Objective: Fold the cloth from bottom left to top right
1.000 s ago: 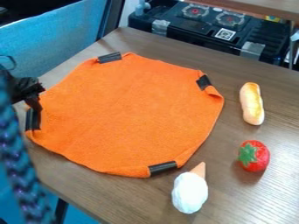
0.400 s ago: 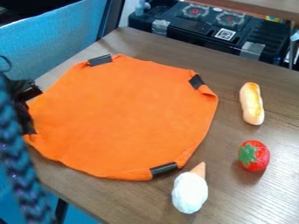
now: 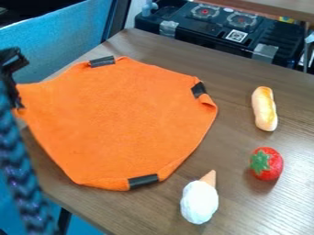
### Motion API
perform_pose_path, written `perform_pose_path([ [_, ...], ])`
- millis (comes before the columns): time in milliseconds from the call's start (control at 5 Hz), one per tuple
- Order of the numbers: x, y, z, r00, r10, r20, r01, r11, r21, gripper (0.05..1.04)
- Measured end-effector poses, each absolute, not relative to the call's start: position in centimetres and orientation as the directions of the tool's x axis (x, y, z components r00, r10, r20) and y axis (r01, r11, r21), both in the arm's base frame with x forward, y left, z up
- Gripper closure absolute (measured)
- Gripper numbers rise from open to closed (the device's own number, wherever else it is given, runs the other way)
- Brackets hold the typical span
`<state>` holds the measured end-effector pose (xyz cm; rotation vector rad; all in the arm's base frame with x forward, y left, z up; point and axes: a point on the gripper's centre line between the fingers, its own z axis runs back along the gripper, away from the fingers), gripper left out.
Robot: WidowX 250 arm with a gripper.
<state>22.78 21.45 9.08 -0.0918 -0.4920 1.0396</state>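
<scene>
The orange cloth [image 3: 116,124] lies spread on the table, mostly flat, with its left end drawn up towards the view's left edge; the gripper [image 3: 16,102] is there, its jaws appearing to pinch that end. I judge this to be the opening of the fold: the hold seems made, but no layer lies over another in a proper fold. The next move calls for lifting the held end a little, carrying it across the cloth towards the upper right and laying it down near the far edge before letting go. If it travels too low, the whole cloth may slide along instead of doubling over. The brown wooden table [image 3: 239,71] runs beneath it all, its grain showing, with a blue panel [image 3: 64,39] beyond its upper left side and a black toy stove [image 3: 211,30] behind its far edge. A blue-and-black braided cord [image 3: 21,176] hangs at the lower left, in front of the table. On the right side of the wood lie a white toy ice cream [image 3: 199,204] near the cloth's lower edge, a toy bread roll [image 3: 265,110] and, smallest, a red toy strawberry [image 3: 266,164].
</scene>
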Motion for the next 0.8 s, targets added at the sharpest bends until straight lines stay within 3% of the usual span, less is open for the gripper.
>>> perform_pose_path([
  [400, 28.2, 18.3, 9.8, 0.351, 0.912, 0.212, -0.87, 0.402, -0.286, 1.032],
  [800, 33.0, 14.0, 10.2, 0.337, 0.923, 0.184, -0.868, 0.38, -0.32, 1.032],
])
